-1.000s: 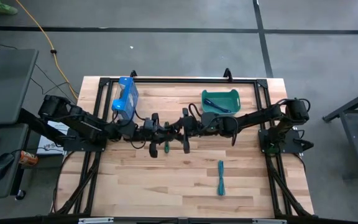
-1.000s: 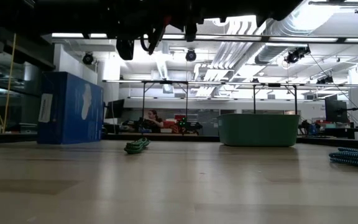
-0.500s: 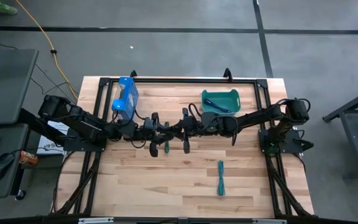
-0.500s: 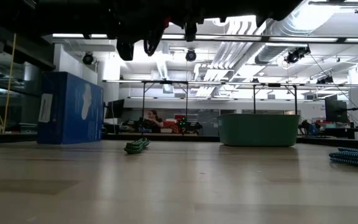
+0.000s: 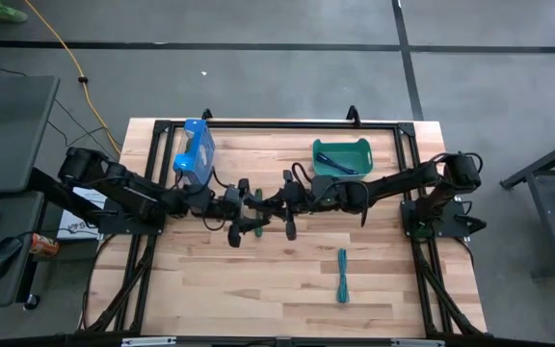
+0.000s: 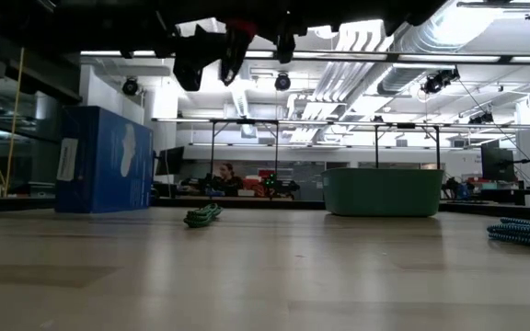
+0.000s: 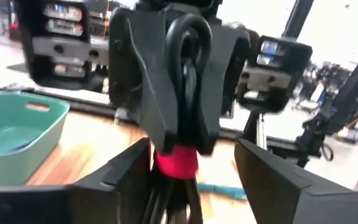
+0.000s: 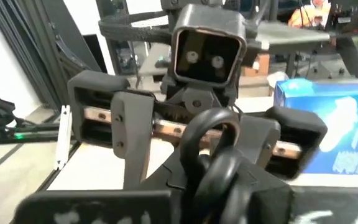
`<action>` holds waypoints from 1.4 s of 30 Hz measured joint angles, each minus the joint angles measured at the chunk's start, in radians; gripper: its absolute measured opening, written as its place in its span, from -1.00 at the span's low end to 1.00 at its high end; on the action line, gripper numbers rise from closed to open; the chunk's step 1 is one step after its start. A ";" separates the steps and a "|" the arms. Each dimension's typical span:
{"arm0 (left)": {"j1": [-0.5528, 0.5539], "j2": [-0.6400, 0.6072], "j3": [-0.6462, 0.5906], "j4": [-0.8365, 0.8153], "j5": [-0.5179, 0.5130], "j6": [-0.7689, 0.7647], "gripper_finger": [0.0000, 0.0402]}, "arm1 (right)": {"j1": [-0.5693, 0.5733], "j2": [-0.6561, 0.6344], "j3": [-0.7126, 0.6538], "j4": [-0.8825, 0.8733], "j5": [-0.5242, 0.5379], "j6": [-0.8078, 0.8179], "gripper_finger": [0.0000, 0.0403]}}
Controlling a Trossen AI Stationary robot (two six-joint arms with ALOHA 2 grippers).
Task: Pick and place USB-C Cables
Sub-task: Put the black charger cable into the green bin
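High over the table's middle my two grippers meet tip to tip. My right gripper point(image 7: 182, 93) is shut on the red-and-black USB-C cable point(image 7: 188, 43). My left gripper point(image 7: 191, 180) faces it, open, with a finger on either side of the bundle's lower part and apart from it. The green cable point(image 6: 202, 215) lies on the table below them. A teal cable point(image 5: 342, 275) lies toward the near edge. The teal bin point(image 5: 340, 157) stands at the far right with a dark blue cable point(image 5: 336, 162) in it. My right gripper pinches the red-and-black cable bundle between its two fingers, around the bundle's middle. The fingers reach in level from the table's right. The black loop end point(image 7: 190, 28) sticks up past the fingers and the red band point(image 7: 176, 163) shows below them. The bundle stands upright, clear of the table.
A large blue box point(image 5: 195, 149) stands at the far left of the table, close behind my left arm. Bare wood lies along the near half around the teal cable point(image 6: 525, 232). A black frame runs along the table's edges.
My left gripper has opened and let go of the red-and-black cable, which stays up in the air in my right gripper. Neither arm has shifted its place.
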 joint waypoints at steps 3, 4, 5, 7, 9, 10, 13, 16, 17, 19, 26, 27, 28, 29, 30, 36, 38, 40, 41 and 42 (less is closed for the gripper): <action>0.025 -0.058 0.000 -0.132 0.001 0.005 0.10 | -0.001 -0.045 0.000 -0.074 0.008 0.000 -0.89; 0.035 -0.086 -0.001 -0.183 0.000 0.005 0.10 | -0.001 -0.060 0.000 -0.097 0.012 -0.001 -0.91; 0.044 -0.118 -0.001 -0.236 0.000 0.005 0.10 | 0.002 -0.075 0.000 -0.134 0.012 -0.001 -0.91; 0.059 -0.184 0.000 -0.330 -0.011 0.005 0.09 | 0.008 -0.098 0.000 -0.188 0.021 -0.005 -0.91; 0.067 -0.249 -0.002 -0.435 -0.039 0.007 0.09 | 0.021 -0.120 0.000 -0.234 0.043 -0.017 -0.89; 0.067 -0.283 -0.005 -0.482 -0.061 0.012 0.09 | 0.028 -0.133 0.000 -0.264 0.066 -0.021 -0.88; 0.061 -0.381 -0.046 -0.545 -0.156 0.024 0.09 | 0.042 -0.163 -0.021 -0.315 0.132 -0.040 -0.89; 0.053 -0.480 -0.118 -0.542 -0.249 0.024 0.09 | 0.038 -0.215 -0.087 -0.319 0.153 -0.040 -0.91; 0.052 -0.516 -0.140 -0.542 -0.273 0.024 0.09 | 0.034 -0.238 -0.115 -0.308 0.156 -0.036 -0.92; 0.051 -0.589 -0.181 -0.543 -0.296 0.026 0.09 | 0.022 -0.298 -0.184 -0.266 0.158 -0.026 -0.92; 0.049 -0.773 -0.238 -0.540 -0.227 0.099 0.10 | -0.010 -0.561 -0.477 -0.016 0.209 0.005 -0.90; 0.049 -0.787 -0.238 -0.539 -0.211 0.105 0.10 | -0.012 -0.597 -0.514 0.020 0.217 0.003 -0.90; 0.049 -0.796 -0.238 -0.540 -0.201 0.110 0.10 | -0.011 -0.627 -0.545 0.052 0.225 0.001 -0.91; 0.049 -0.801 -0.238 -0.538 -0.192 0.111 0.10 | -0.010 -0.655 -0.571 0.081 0.227 0.001 -0.91; 0.049 -0.803 -0.238 -0.538 -0.185 0.111 0.10 | -0.008 -0.680 -0.594 0.104 0.227 0.001 -0.92; 0.050 -0.797 -0.238 -0.540 -0.179 0.111 0.10 | 0.014 -0.732 -0.632 0.113 0.221 0.000 -0.91; 0.050 -0.797 -0.238 -0.540 -0.179 0.111 0.10 | 0.020 -0.730 -0.632 0.114 0.219 -0.005 -0.91; 0.050 -0.797 -0.238 -0.540 -0.180 0.106 0.10 | 0.021 -0.728 -0.632 0.110 0.218 -0.004 -0.91; 0.050 -0.797 -0.238 -0.540 -0.180 0.104 0.10 | 0.021 -0.728 -0.632 0.107 0.218 0.002 -0.91; 0.050 -0.797 -0.238 -0.540 -0.180 0.104 0.10 | 0.021 -0.728 -0.632 0.108 0.218 0.006 -0.91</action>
